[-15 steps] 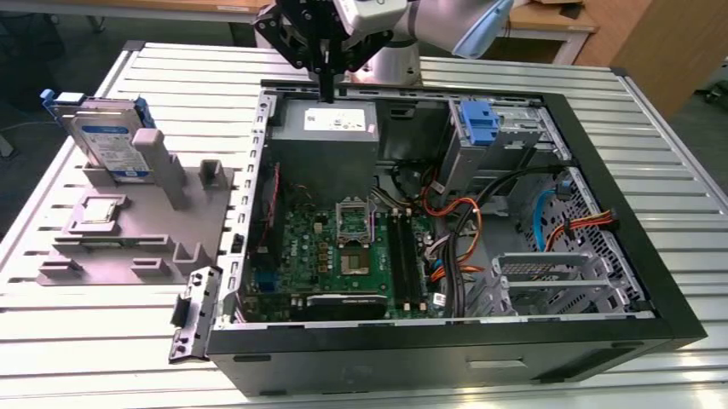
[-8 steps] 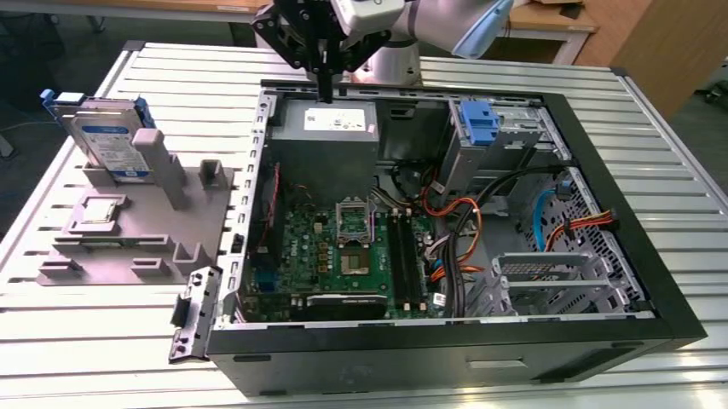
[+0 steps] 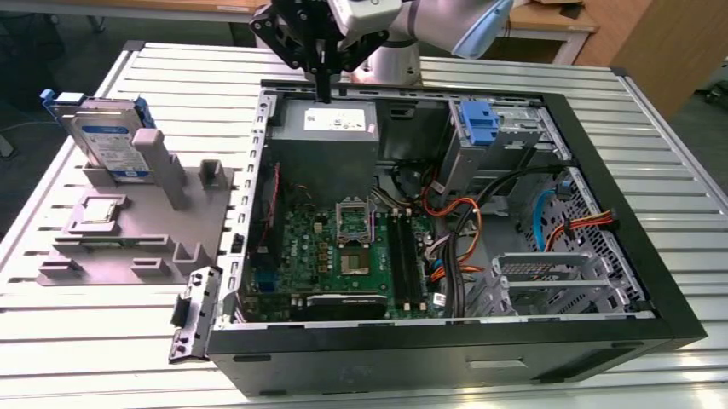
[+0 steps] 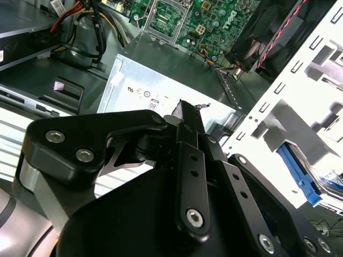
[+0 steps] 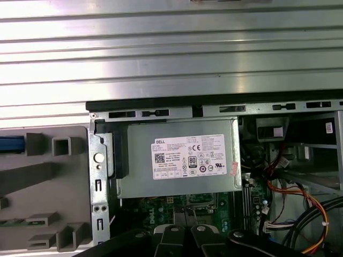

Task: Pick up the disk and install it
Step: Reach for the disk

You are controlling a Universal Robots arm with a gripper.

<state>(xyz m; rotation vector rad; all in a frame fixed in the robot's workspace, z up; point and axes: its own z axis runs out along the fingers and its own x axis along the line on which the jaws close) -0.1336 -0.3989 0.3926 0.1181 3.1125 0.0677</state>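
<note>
- Slatted metal table (image 3: 637, 111) under everything; in the first wrist view its bright ribs (image 5: 171, 48) beyond the case's edge.
- Open black computer case (image 3: 671, 281) lying on its side, across the centre and right of the exterior view.
- Pale grey robot arm (image 3: 432, 21) entering at the top centre of the exterior view.
- Grey power supply (image 3: 330, 123) in the case's upper left corner in the exterior view. White printed label squarely visible in the first wrist view (image 5: 188, 156), seen obliquely in the second wrist view (image 4: 139, 88); print not transcribed.
- Green motherboard (image 3: 341, 256) in the lower middle of the case, with orange and black cables to its right.
- Grey holding fixture (image 3: 125, 221) on the table at the exterior view's left, just beside the case.
- Disk (image 3: 108, 141) standing upright in the fixture's rear slot at the upper left of the exterior view, well apart from the gripper. White-and-blue label facing the camera, too small to read; blue carrier frame at its edges.
- Gripper (image 3: 324, 95) hanging over the power supply at the case's far edge, fingers brought together with nothing between them. Confirmed in the second wrist view (image 4: 182, 107), where the black fingers meet above the label.
- Bare blue bracket (image 3: 482, 128) in the drive bay at the case's upper right.
- Small square silver chip (image 3: 101, 210) lying flat on the fixture, below the disk in the exterior view.
</note>
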